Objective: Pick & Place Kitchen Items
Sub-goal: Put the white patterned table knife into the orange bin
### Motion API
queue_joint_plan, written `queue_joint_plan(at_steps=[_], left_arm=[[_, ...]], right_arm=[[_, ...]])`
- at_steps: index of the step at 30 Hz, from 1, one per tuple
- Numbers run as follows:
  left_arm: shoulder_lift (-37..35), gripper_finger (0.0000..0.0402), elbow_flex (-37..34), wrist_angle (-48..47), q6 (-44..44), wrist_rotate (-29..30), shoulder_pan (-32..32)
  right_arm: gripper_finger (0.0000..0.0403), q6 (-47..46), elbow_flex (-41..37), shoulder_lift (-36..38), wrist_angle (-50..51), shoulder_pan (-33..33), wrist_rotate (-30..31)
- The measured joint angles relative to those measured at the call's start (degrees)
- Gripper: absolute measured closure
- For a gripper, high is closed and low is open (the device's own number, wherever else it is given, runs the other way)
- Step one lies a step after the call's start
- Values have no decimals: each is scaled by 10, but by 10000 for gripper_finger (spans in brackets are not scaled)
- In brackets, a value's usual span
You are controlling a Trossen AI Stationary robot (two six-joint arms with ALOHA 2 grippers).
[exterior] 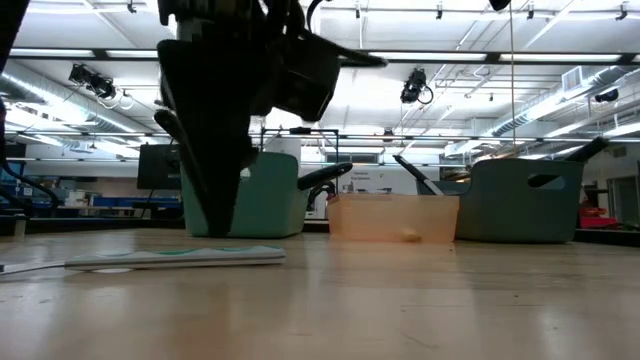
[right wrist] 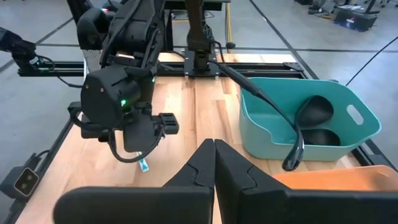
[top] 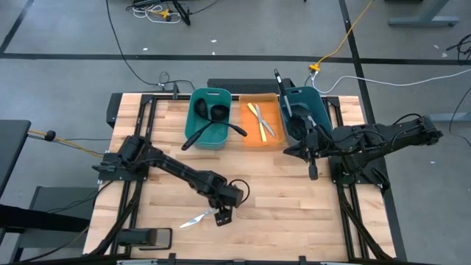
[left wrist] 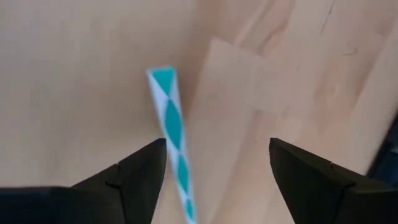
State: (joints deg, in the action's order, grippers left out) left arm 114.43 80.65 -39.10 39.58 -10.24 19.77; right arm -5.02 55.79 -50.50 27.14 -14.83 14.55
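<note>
A slim knife with a teal-and-white pattern (top: 197, 218) (left wrist: 171, 124) lies flat on the wooden table near its front edge; in the low view the knife (exterior: 180, 258) rests along its whole length. My left gripper (top: 223, 217) (left wrist: 217, 149) points down over the knife's right end. It is open, and the knife runs between its fingers, close beside one of them. My right gripper (top: 313, 173) (right wrist: 214, 162) hangs shut and empty above the table's right part, in front of the right teal bin (top: 305, 110). My left gripper stands astride the knife's end from above, with the fingers across the knife. One finger (left wrist: 146, 171) stands right beside the knife's edge (left wrist: 180, 180); I cannot tell whether it touches. The knife lies on the table.
At the back stand a left teal bin (top: 208, 118) with two black ladles, an orange tray (top: 263, 125) with pale-handled knives, and the right teal bin with black utensils sticking out. Bare wood lies between the two arms.
</note>
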Motion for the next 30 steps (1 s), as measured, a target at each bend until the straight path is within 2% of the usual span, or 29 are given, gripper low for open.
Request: queue_joint_plan(at_steps=[5, 10, 13, 17, 22, 25, 30], left_arm=[[0, 111, 28, -36, -44, 67, 0], [0, 111, 23, -37, -38, 83, 2], [0, 111, 14, -42, -33, 112, 4], [0, 111, 9, -35, -32, 102, 4], [0, 111, 8, -34, -36, 120, 6], [0, 111, 8, -33, -43, 108, 8], [25, 111, 19, -61, -41, 124, 15]], right_arm=[[398, 0, 0, 0, 0, 0, 0], [398, 0, 0, 0, 0, 0, 0], [398, 0, 0, 0, 0, 0, 0], [398, 0, 0, 0, 0, 0, 0], [398, -1, 0, 0, 0, 0, 0], [398, -3, 0, 0, 0, 0, 18], [398, -3, 0, 0, 0, 0, 30]])
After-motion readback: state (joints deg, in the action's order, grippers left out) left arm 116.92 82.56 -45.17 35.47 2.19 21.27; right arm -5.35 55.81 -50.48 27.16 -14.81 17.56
